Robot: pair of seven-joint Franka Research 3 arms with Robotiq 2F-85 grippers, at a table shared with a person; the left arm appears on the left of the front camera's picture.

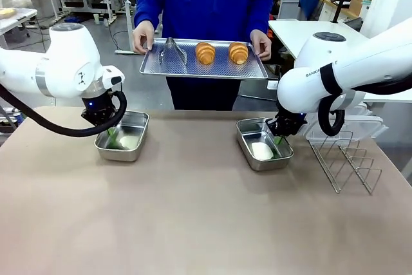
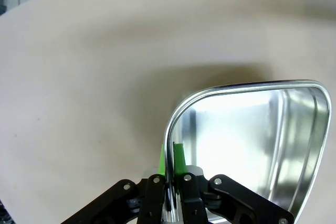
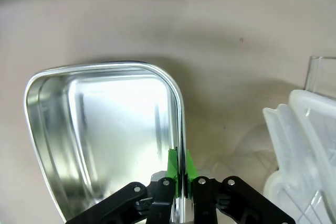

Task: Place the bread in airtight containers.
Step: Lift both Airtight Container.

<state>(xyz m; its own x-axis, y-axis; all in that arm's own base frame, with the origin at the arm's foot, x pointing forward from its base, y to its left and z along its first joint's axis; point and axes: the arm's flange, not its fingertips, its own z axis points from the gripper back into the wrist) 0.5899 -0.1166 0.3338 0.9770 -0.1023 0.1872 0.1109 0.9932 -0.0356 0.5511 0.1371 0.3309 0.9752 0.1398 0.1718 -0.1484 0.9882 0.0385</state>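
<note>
Left claw (image 2: 171,158), right claw (image 3: 180,162), pinching tin rims (image 2: 252,84) (image 3: 105,65)

Left arm (image 1: 64,72) is shown reaching in from picture left, bent sharply downward at the wrist. Left pincer (image 1: 111,135) is directed steeply down, and its jaws are closed on the left wall of the left tin (image 1: 119,154). The rim is clamped between the green pads (image 2: 179,158), one inside and one outside. Right arm (image 1: 341,72) is shown reaching in from picture right, its wrist likewise turned down. Right pincer (image 1: 279,138) is closed on the right wall of the right tin (image 1: 246,146), with the rim gripped between its pads (image 3: 171,162).
</note>
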